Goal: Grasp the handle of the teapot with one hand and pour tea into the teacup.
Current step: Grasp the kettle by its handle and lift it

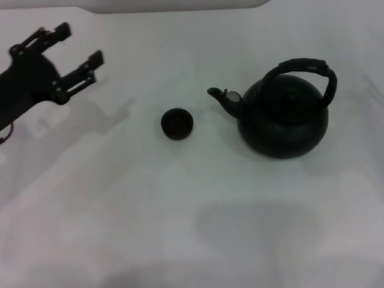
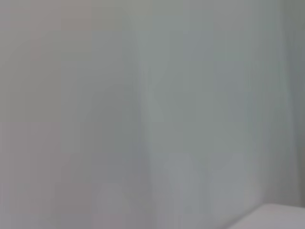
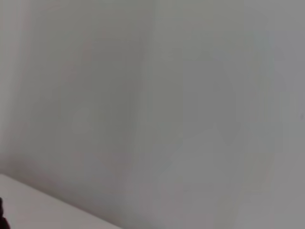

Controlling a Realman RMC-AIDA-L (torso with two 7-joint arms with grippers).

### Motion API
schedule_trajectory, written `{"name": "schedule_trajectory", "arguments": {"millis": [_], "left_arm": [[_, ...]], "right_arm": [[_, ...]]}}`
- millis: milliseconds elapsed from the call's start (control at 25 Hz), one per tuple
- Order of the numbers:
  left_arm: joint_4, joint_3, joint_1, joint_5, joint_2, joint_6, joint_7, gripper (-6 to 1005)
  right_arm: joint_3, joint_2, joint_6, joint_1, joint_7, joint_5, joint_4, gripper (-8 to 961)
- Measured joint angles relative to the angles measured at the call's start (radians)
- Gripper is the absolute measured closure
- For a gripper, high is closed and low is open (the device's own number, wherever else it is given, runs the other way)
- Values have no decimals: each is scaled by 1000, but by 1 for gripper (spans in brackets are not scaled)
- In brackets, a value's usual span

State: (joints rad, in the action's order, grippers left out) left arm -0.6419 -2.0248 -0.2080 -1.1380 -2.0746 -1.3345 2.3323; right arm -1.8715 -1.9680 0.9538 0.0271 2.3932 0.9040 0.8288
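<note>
In the head view the matte black teapot [image 1: 283, 123] stands upright on the white table at the right, its short spout [image 1: 223, 97] pointing left. Its thick black arched handle [image 1: 303, 68] loops over the lid. The tiny dark teacup [image 1: 177, 123] stands upright left of the spout, a short gap away. My left gripper [image 1: 81, 45] hovers at the far left, open and empty, well away from cup and teapot. My right gripper is out of view. Both wrist views show only blank pale surfaces.
The white table [image 1: 180, 204] spreads around the cup and teapot. A pale raised edge [image 1: 180, 6] runs along the back. A faint grey shadow [image 1: 258, 231] lies on the table in front of the teapot.
</note>
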Motion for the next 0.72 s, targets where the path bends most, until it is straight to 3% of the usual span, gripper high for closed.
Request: {"name": "schedule_trajectory", "arguments": {"millis": [160, 400, 720], "left_arm": [[63, -18, 25, 66, 2, -15, 62, 232], [142, -49, 32, 100, 2, -25, 113, 233], [180, -93, 40, 105, 1, -26, 118, 236]], "right_arm": [[-43, 13, 0, -52, -193, 180, 136, 154], [-108, -43, -4, -133, -376, 446, 314, 147], [-74, -45, 25, -202, -554, 556, 427, 149]]}}
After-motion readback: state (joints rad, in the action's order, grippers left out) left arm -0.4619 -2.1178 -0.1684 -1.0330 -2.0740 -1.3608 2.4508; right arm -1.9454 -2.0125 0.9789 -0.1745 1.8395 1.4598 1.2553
